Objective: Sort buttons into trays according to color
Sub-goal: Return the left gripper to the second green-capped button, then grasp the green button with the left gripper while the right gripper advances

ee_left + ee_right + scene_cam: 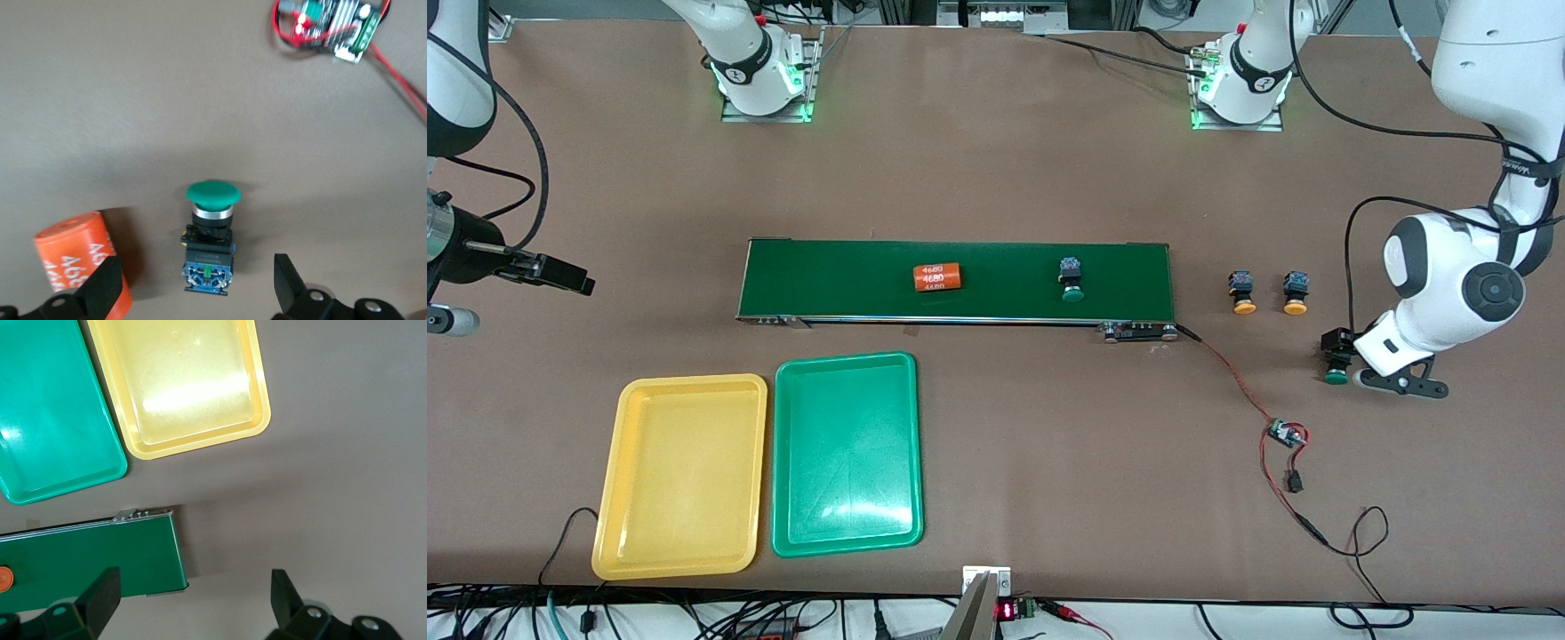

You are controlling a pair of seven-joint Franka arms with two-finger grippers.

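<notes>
- Our left gripper (200, 287) hangs with fingers spread over the green-capped button (1336, 359) at the frame's right edge, lined up, we judge, to straddle its boxy dark body.
- Our right gripper (193, 600), also spread and empty, waits at the frame's left edge, above the table.
- Another green-capped button (1071, 279) lies on the matte conveyor belt (827, 276), beside an orange cylinder (936, 276).
- Two yellow-capped buttons (1267, 293) lie just right of the belt.
- The glossy, round-cornered yellow tray (682, 474) and green tray (846, 452) lie empty at lower left.
</notes>
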